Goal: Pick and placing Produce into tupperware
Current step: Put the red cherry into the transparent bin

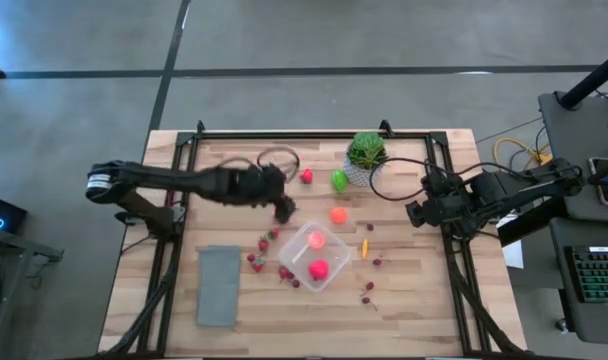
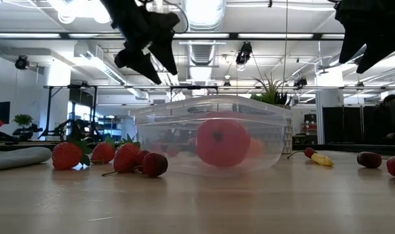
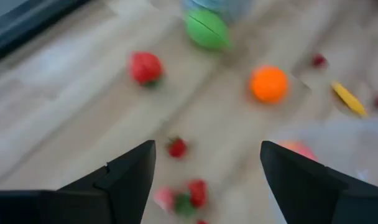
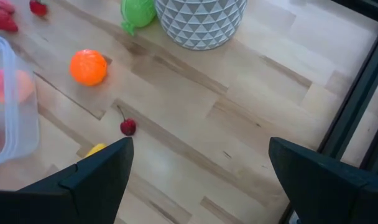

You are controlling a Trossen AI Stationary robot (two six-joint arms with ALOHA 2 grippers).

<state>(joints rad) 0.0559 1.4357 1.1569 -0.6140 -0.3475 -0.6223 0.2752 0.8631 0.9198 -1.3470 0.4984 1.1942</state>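
Note:
The clear tupperware point(image 1: 316, 255) stands on the table's middle and holds a pink fruit point(image 1: 319, 268) and a paler pink piece point(image 1: 316, 240). Red berries point(image 1: 259, 258) lie by its left side, and more point(image 1: 368, 292) lie to its right. An orange fruit point(image 1: 339, 214), a bright green piece point(image 1: 339, 180), a red strawberry point(image 1: 307, 176) and a yellow-orange piece point(image 1: 365, 247) lie on the wood. My left gripper point(image 1: 282, 208) hangs open and empty above the table, just far-left of the box; its wrist view point(image 3: 207, 162) shows berries below. My right gripper point(image 1: 416, 212) is open and empty, raised at the right.
A spiky green plant in a white pot point(image 1: 366, 155) stands at the far middle, next to the green piece. A flat grey rectangle point(image 1: 219, 285) lies at the near left. A cable loop point(image 1: 276, 157) lies at the far side. A black frame point(image 1: 454, 270) borders the table.

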